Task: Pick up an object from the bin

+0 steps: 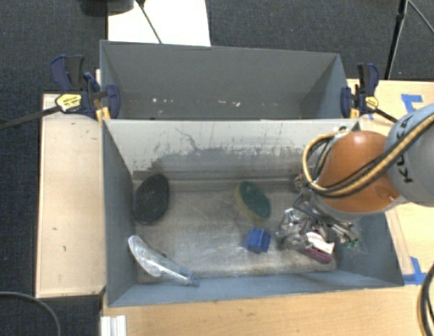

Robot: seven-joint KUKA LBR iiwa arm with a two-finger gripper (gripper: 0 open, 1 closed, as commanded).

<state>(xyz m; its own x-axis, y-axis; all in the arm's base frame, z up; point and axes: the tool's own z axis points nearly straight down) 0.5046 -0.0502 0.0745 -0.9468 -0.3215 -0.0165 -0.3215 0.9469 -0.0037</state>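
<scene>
Camera view, pink-purple thing [322, 252] half-hidden under arm [357, 173]

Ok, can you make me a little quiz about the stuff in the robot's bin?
1. True or false: in the camera view, the small blue block lies to the left of the claw.
2. What colour is the oval thing lying near the back of the bin? A) green B) yellow C) red
3. Fill in the gap: the silvery spoon-like thing lies in the near ___ corner, as the camera sees it.

Key: 1 true; 2 A; 3 left.
</scene>
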